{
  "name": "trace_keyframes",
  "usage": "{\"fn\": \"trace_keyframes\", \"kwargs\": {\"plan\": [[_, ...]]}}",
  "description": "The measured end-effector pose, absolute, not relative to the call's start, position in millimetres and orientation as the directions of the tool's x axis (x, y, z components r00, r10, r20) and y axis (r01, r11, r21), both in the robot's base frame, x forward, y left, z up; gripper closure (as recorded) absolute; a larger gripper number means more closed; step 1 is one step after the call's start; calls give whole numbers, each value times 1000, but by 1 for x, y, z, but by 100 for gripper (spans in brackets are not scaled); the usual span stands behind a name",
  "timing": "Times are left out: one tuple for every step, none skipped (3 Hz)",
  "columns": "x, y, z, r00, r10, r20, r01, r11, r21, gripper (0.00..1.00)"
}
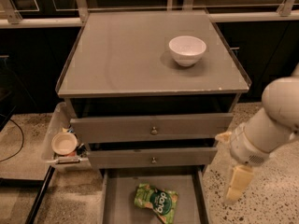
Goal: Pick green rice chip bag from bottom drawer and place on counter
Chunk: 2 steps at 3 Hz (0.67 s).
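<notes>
The green rice chip bag (pixel 156 202) lies flat on the floor of the open bottom drawer (pixel 120 200), near its middle. The counter (pixel 121 55) is the grey top of the cabinet above. My gripper (pixel 235 185) hangs off the pale arm (pixel 271 120) at the right of the cabinet. It is outside the drawer, level with the drawer's right wall, to the right of the bag and above it. It holds nothing that I can see.
A white bowl (pixel 187 50) stands on the counter's right part. Two upper drawers with round knobs (pixel 153 130) stick out slightly. A clear bin (pixel 60 139) with a small dish hangs on the cabinet's left side. Speckled floor lies on both sides.
</notes>
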<state>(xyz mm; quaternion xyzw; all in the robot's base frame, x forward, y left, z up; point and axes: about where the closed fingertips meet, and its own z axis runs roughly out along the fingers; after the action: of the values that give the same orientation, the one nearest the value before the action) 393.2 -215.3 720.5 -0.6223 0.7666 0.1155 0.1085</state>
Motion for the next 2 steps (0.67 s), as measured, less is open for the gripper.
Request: {"fn": "trace_keyframes", "kwargs": {"plan": [[390, -210, 653, -243, -899, -364, -970, 229, 81, 0], [389, -203, 600, -252, -876, -411, -968, 235, 93, 0]]}}
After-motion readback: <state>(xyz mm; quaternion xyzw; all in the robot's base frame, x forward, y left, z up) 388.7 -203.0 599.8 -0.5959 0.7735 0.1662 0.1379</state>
